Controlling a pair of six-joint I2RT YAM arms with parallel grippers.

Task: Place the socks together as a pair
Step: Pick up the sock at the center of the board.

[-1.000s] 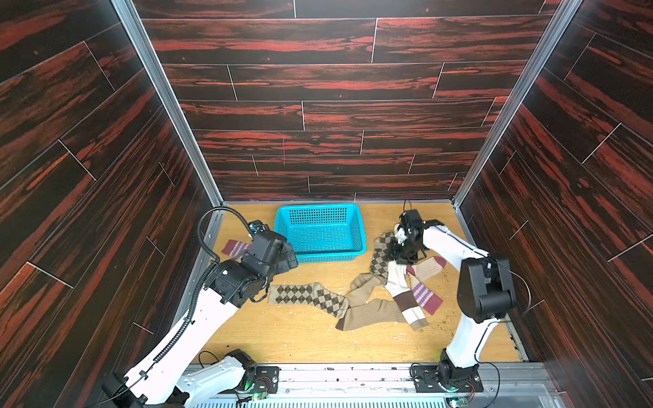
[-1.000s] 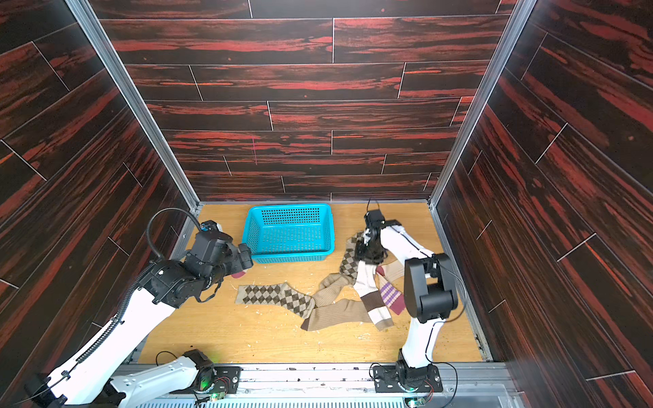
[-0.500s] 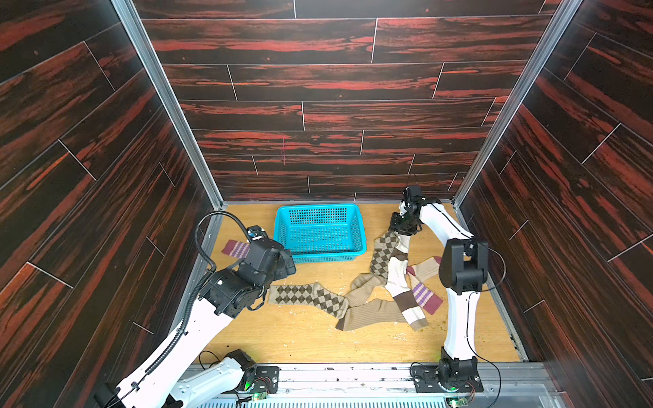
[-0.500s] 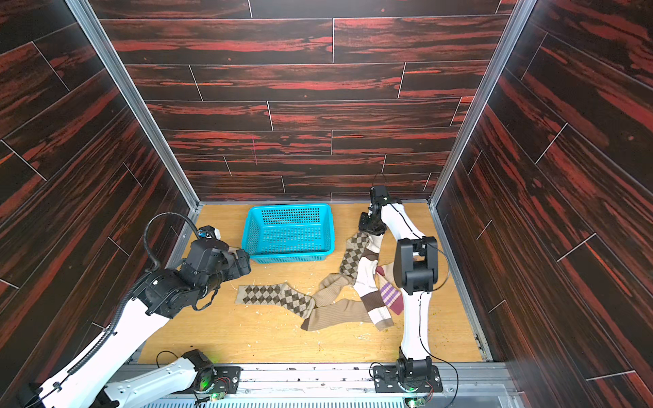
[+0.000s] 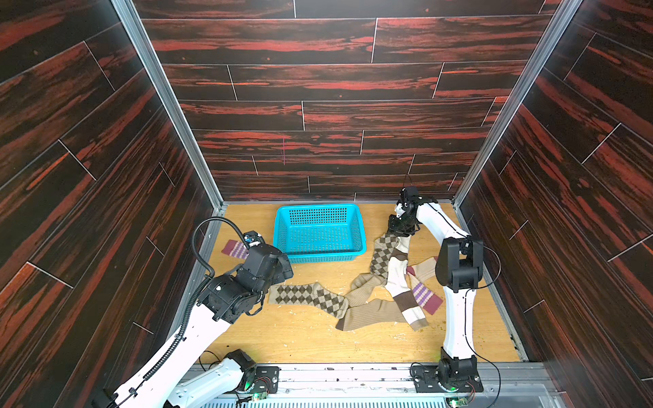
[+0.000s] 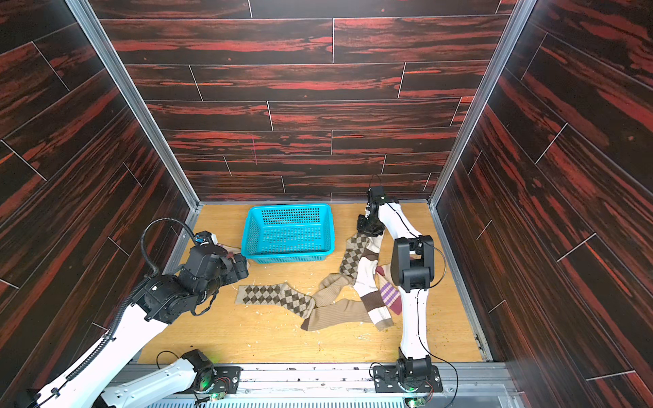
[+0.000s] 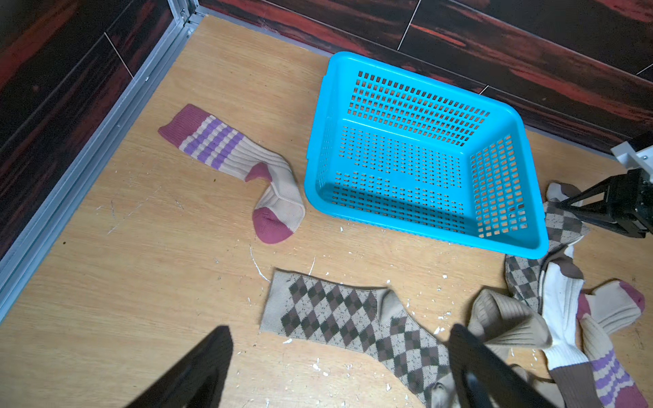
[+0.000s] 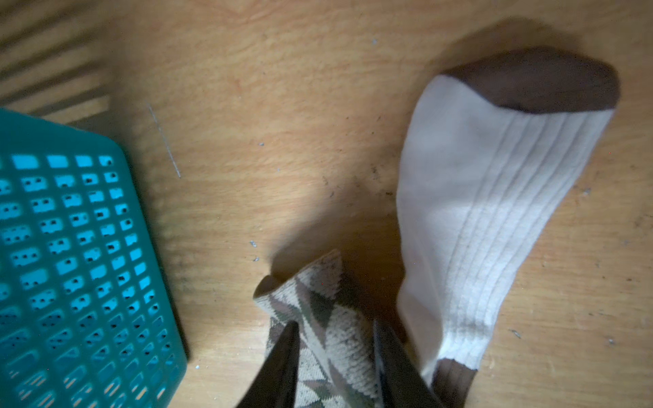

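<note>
Right gripper (image 8: pixel 334 353) astride argyle sock (image 8: pixel 318 318) — basket (image 8: pixel 70 247) beside.

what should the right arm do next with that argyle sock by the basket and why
Probably finish closing, then lift. The right gripper has its jaws astride the argyle sock's end, and its match lies flat across the floor near the open left gripper.

We find no legible text, label, brand, number or sign in any view. The socks carry woven patterns only, and we read no marking on them.
</note>
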